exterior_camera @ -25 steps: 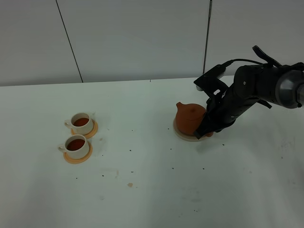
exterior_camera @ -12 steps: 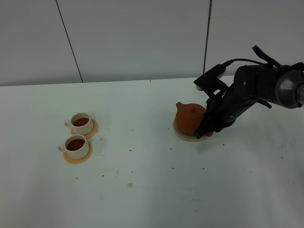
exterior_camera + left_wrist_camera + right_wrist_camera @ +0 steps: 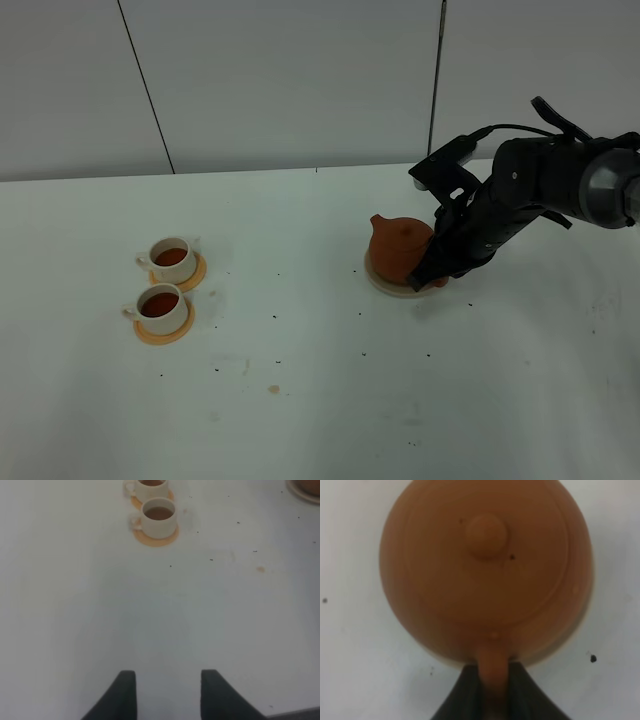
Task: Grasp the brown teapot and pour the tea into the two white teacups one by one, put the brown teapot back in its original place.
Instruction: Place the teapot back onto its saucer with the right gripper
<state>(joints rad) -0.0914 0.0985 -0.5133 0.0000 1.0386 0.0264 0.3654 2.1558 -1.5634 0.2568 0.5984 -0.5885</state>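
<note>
Teacups (image 3: 166, 283) — two, full; teapot (image 3: 400, 249) — one.

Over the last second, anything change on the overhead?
Nothing visibly changed. The right claw stays at the handle of the brown teapot, which sits on its beige coaster; both white teacups hold tea on their saucers.

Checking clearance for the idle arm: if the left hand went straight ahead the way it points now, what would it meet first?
Bare table lies ahead of the left hand. Roughly in line farther on stands the nearer white teacup on its orange saucer, though it may pass beside it; depth is unclear.
</note>
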